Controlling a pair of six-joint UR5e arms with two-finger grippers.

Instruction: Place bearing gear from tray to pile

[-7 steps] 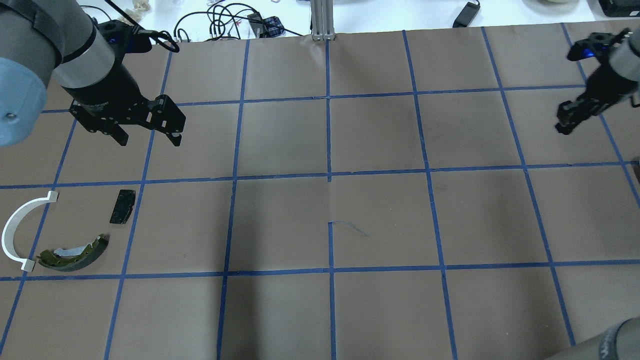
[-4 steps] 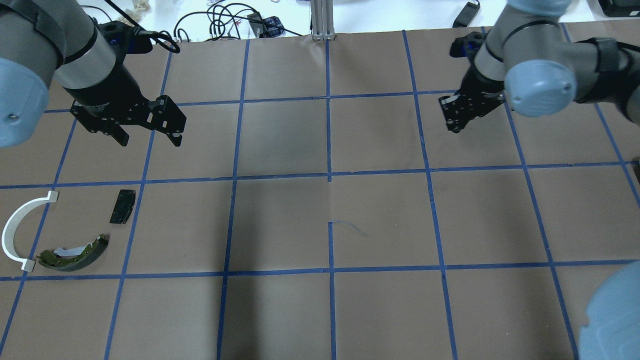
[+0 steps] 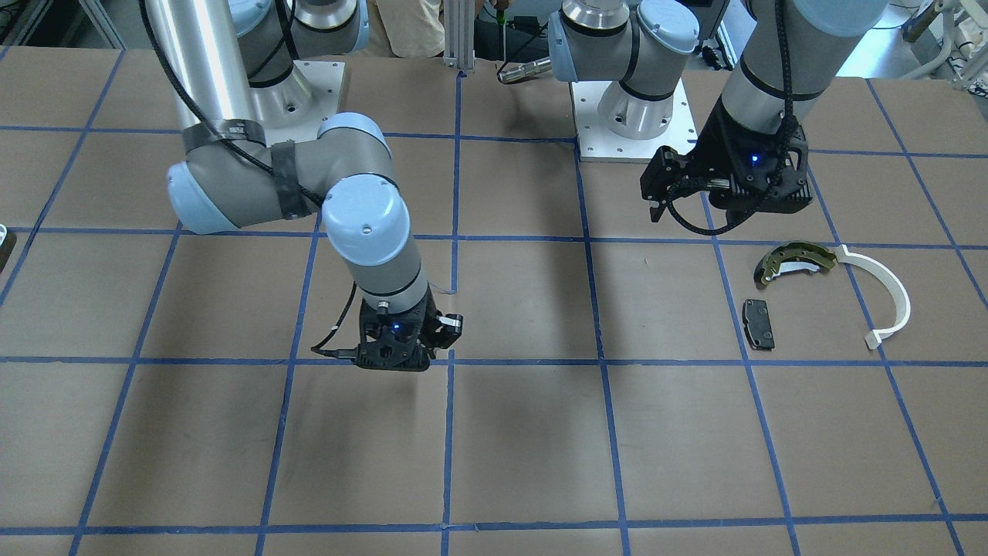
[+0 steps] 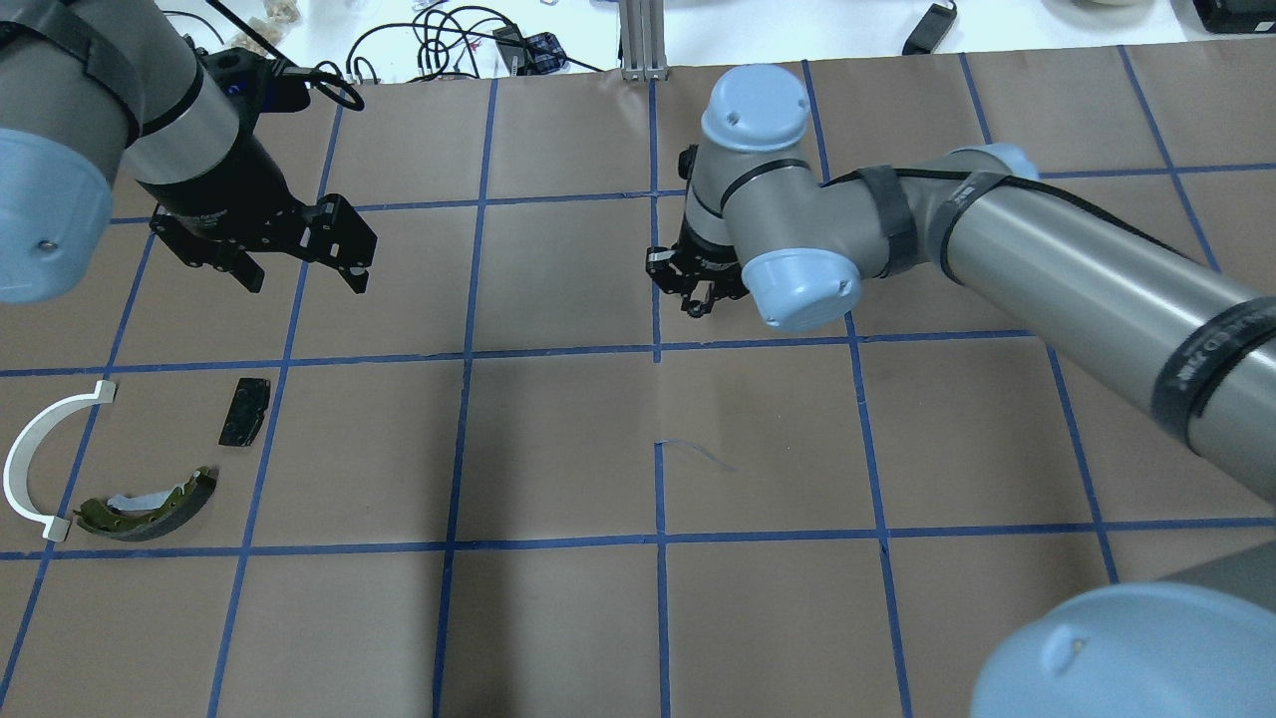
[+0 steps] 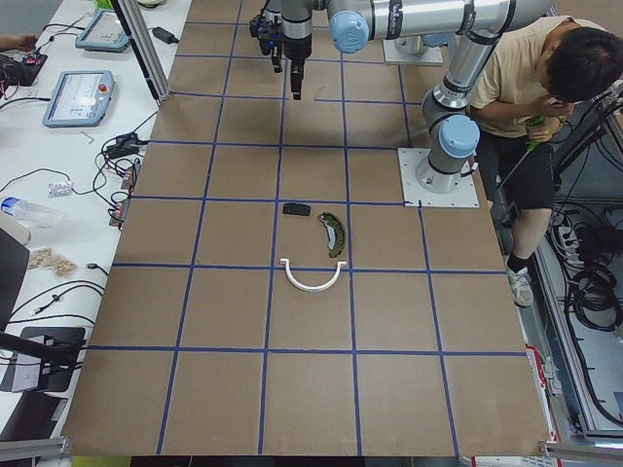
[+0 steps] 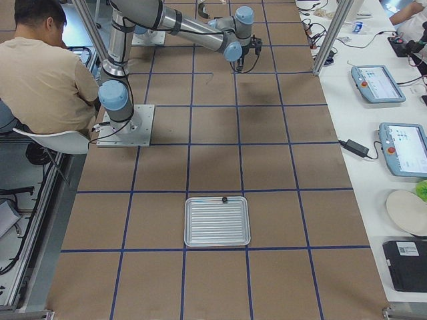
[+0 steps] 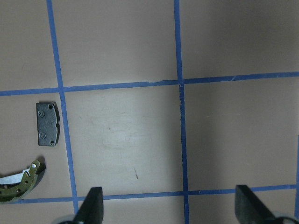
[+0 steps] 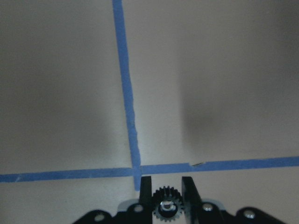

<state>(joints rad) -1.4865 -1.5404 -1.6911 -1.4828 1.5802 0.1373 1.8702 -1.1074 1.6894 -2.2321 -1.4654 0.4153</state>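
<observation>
The bearing gear (image 8: 167, 205), small, dark and toothed, sits between the fingers of my right gripper (image 4: 698, 291), which is shut on it over the table's middle. The right gripper (image 3: 397, 359) hangs above a tape crossing. The pile lies at the left front: a brass-and-white brake shoe (image 4: 150, 507), a white plastic arc (image 4: 35, 454) and a black pad (image 4: 244, 411). My left gripper (image 4: 302, 281) stands open behind the pile with nothing between its fingers (image 7: 93, 205). The silver tray (image 6: 217, 223) shows only in the exterior right view, far from both grippers.
Brown paper with a blue tape grid covers the table. Cables (image 4: 449, 45) and an aluminium post (image 4: 643, 40) stand at the far edge. A seated person (image 5: 545, 88) is behind the robot bases. Tablets (image 6: 377, 83) lie on the side bench.
My right arm has swept from the right edge leftward to the table's middle. The left gripper has barely shifted and stays open.
</observation>
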